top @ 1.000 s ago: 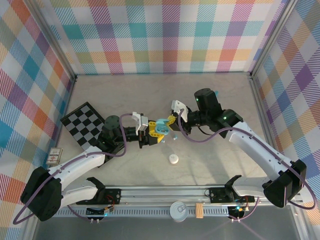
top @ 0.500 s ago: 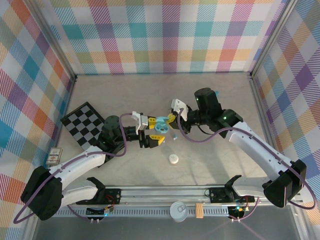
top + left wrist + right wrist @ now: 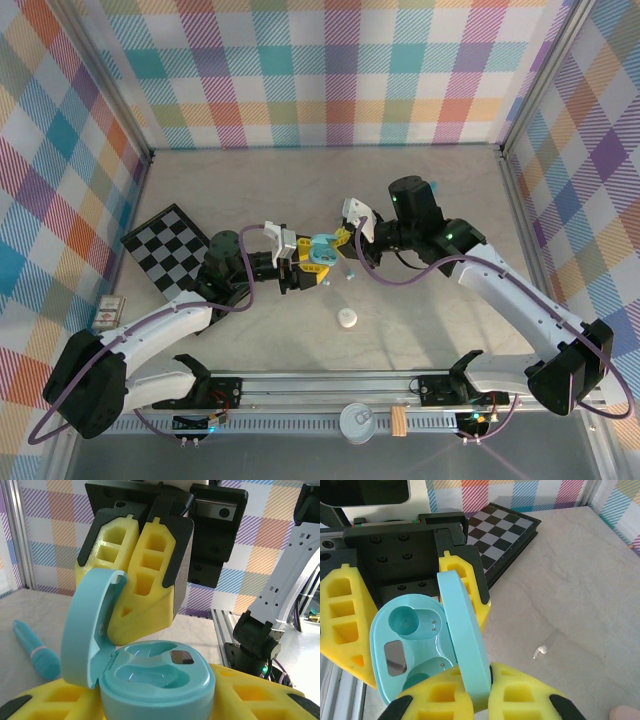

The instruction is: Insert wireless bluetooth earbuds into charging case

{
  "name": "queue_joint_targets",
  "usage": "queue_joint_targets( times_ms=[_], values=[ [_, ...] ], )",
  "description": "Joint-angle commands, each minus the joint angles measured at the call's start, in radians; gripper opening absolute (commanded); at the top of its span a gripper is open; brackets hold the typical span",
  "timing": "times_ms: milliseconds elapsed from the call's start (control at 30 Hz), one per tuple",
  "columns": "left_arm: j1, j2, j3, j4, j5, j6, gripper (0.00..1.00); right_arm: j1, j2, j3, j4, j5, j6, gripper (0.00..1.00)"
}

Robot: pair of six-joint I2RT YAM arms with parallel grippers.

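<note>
Pinching the charging case [image 3: 415, 645] lid [image 3: 462, 640], the right gripper [image 3: 475, 692] exposes both wells [image 3: 401, 621] — the left gripper [image 3: 157, 702] apparently clamps the base [image 3: 192, 685].

After briefly spreading wide, the left gripper [image 3: 312, 262] narrows its fingers again around the teal charging case [image 3: 321, 246].

A checkerboard [image 3: 168, 245] lies flat on the table [image 3: 250, 185], behind the wrist end of the left gripper [image 3: 305, 268] and well apart from it. A white round disc [image 3: 347, 319] rests on the table on the base side of both tool tips, apart from the right gripper [image 3: 336, 242]. A teal stick [image 3: 30, 642] with a pink band lies on the table, low and to the left in the left wrist view. A round grey can [image 3: 357, 420] and a wooden block [image 3: 399, 421] sit side by side beyond the rail [image 3: 300, 384]. Plaid panels [image 3: 330, 70] enclose the cell.
</note>
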Motion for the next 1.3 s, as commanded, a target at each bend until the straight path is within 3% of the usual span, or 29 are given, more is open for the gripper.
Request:
queue_joint_targets(
  times_ms=[0,100,300,533,667,833,1000,1267],
  values=[
    [-0.008,-0.003,0.012,0.044,0.029,0.001,0.49,-0.002,-0.011,0.021,0.016,-0.012,0.014,0.0],
    [-0.008,-0.006,0.009,0.047,0.022,0.0,0.49,-0.003,-0.017,0.016,0.029,-0.01,0.017,0.0],
    [-0.008,-0.006,0.006,0.062,0.028,-0.011,0.36,-0.003,-0.02,0.012,0.03,-0.009,0.019,0.0],
    [-0.008,-0.002,0.003,0.071,0.028,-0.015,0.32,-0.003,-0.024,0.01,0.03,-0.01,0.021,0.0],
    [-0.008,-0.002,-0.001,0.077,0.028,-0.014,0.29,-0.004,-0.03,0.008,0.034,-0.002,0.025,0.1],
    [-0.008,-0.002,-0.011,0.09,0.028,-0.013,0.29,-0.003,-0.052,-0.001,0.046,0.02,0.035,0.4],
    [-0.005,-0.009,-0.018,0.094,0.023,-0.015,0.28,-0.002,-0.083,-0.016,0.049,0.033,0.031,0.6],
    [0.008,-0.015,-0.035,0.117,0.009,-0.027,0.28,-0.014,-0.192,-0.073,0.092,-0.018,0.039,0.72]
  ],
)
